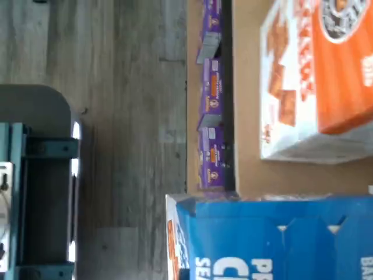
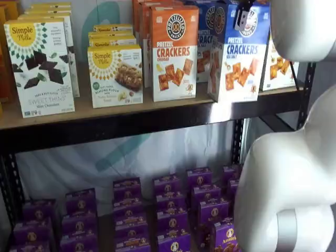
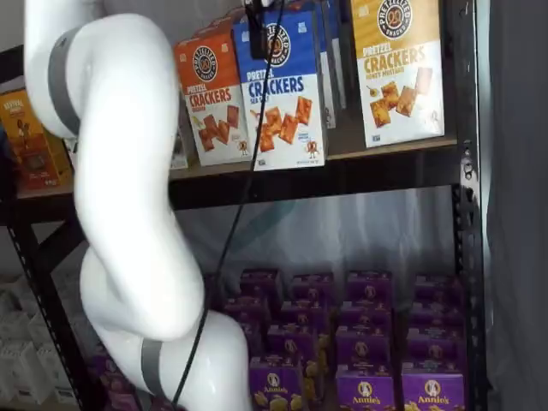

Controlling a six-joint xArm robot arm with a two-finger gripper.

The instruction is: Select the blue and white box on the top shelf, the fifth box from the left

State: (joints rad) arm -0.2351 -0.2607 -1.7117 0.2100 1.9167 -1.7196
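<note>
The blue and white box (image 2: pixel 239 52) stands on the top shelf (image 2: pixel 131 113), right of the orange-topped box (image 2: pixel 174 52). It also shows in a shelf view (image 3: pixel 287 94). My gripper (image 2: pixel 242 18) hangs from the view's top edge. One black finger lies against the box's upper front face, and the other finger is hidden. It also shows in a shelf view (image 3: pixel 257 34), with a cable running down beside it. I cannot tell whether the jaws are closed on the box. The wrist view shows the box's blue top (image 1: pixel 274 239) very close.
A yellow-topped cracker box (image 3: pixel 398 73) stands right of the blue one, and Simple Mills boxes (image 2: pixel 39 65) stand to the left. Small purple boxes (image 2: pixel 168 210) fill the lower level. The white arm (image 3: pixel 120 171) stands before the shelves. A teal-bracketed mount (image 1: pixel 41 192) shows in the wrist view.
</note>
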